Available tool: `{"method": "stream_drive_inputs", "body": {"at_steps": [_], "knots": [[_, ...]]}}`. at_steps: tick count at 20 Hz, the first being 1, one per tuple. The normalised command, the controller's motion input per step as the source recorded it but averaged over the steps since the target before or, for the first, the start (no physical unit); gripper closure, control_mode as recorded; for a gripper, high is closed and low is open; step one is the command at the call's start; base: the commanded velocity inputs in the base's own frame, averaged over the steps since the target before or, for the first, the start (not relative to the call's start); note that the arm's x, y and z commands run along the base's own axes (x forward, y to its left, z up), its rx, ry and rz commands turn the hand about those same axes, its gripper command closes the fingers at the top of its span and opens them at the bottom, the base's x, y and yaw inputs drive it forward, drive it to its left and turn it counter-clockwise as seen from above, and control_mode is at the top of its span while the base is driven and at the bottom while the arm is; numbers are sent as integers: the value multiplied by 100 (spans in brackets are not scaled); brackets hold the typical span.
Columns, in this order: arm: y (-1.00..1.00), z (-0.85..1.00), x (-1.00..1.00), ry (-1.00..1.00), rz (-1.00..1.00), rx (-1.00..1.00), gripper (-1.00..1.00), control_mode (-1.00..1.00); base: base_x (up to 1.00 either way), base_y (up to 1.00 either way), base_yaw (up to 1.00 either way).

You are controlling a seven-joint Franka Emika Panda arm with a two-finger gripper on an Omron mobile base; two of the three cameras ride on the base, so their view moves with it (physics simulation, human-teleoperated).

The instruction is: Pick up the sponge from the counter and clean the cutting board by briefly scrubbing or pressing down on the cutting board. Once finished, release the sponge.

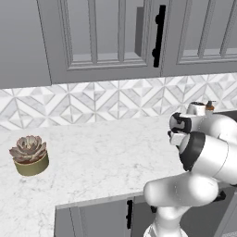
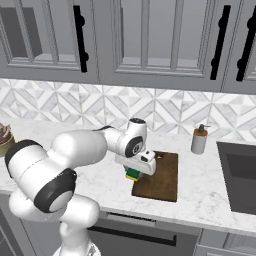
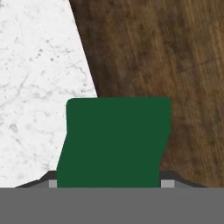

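the two-finger gripper (image 3: 109, 183) is clenched on the small green-topped, yellow-layered sponge (image 3: 114, 142), held at the near left edge of the thin dark brown wooden cutting board (image 2: 162, 175) on the white marble-look counter (image 2: 210, 195). best to move further over the wood, then press down flat.

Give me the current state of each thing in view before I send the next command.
Sponge: clamped between the fingers, green top toward the hand camera, over the board's left edge.
Gripper: shut on the sponge, low at the board.
Cutting board: flat on the counter.
Soap dispenser: upright near the backsplash.
Succulent pot: upright.
Cabinet doors: closed.
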Motion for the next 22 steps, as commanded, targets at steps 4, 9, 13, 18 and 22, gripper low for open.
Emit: {"method": "stream_drive_inputs", "body": {"at_steps": [4,9,13,18,22], "knots": [[-4,-17,-7,0,14,0,100,-100,0,0,0],[-31,-35,-18,0,21,-6,100,-100,0,0,0],[-34,-9,-16,0,17,-1,100,-100,0,0,0],[-12,0,-28,0,6,0,100,-100,0,0,0],[-2,0,-17,0,4,0,100,-100,0,0,0]]}}
